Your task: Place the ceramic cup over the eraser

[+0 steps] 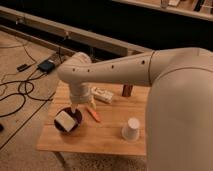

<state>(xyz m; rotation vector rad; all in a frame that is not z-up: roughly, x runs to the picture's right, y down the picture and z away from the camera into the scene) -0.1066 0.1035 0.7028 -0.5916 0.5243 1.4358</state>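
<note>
The ceramic cup point(131, 129), small, white and tapered, stands on the wooden table point(107, 142) near its front right. The eraser point(127, 90), a small dark reddish-brown block, stands at the table's far edge, behind the cup and partly under my arm. My gripper point(75, 107) hangs down from the wrist over the left part of the table, high above the dark bowl point(68, 122). It is well left of both the cup and the eraser and touches neither.
The dark round bowl holds a white block point(65, 120). An orange stick-like thing point(93, 115) lies right of the bowl. A long white pack point(102, 94) lies at the back. Cables and a small box point(46, 65) lie on the floor to the left.
</note>
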